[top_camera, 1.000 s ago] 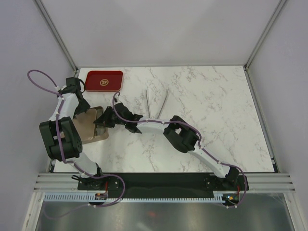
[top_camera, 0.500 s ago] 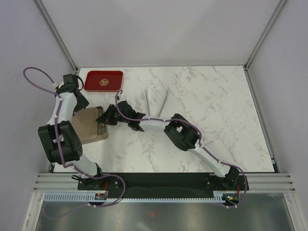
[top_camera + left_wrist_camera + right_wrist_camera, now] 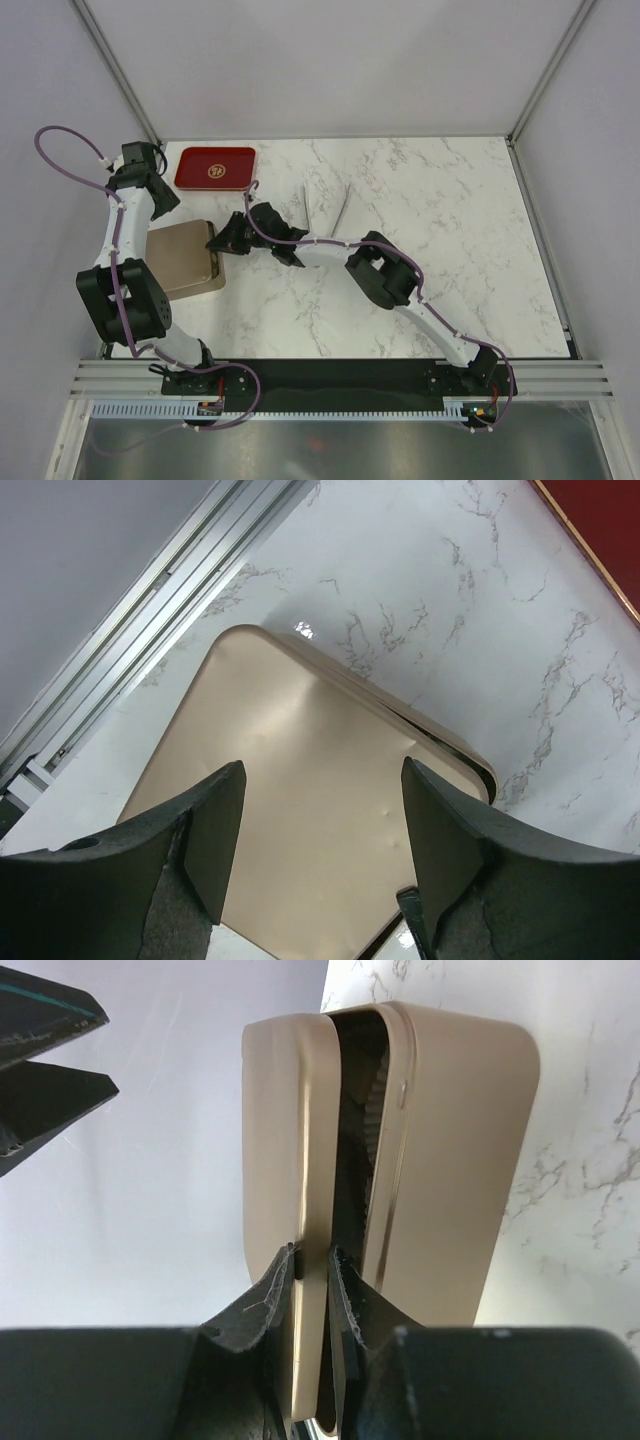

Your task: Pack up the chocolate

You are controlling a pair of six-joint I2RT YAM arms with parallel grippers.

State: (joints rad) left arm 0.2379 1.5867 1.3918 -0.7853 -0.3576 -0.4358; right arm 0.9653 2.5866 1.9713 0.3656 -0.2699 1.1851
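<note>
A tan box lid (image 3: 178,258) lies over its box at the table's left, with a dark gap under its right edge. My right gripper (image 3: 222,243) is shut on that lid edge; in the right wrist view (image 3: 312,1260) the jaws pinch the lid (image 3: 285,1140) beside the box base (image 3: 450,1160). My left gripper (image 3: 150,188) is open and empty, above and behind the lid. In the left wrist view (image 3: 320,850) the lid (image 3: 300,780) shows between the fingers. No chocolate pieces show; the box's inside is hidden.
A red tray (image 3: 215,167) with a round gold emblem stands at the back left; its corner shows in the left wrist view (image 3: 600,530). Clear plastic strips (image 3: 325,205) lie on the marble behind the right arm. The cell's frame rail (image 3: 150,610) runs close along the left.
My left gripper has risen higher above the lid, with little sideways movement. My right gripper has stayed on the lid's right edge, shifting slightly away from me.
</note>
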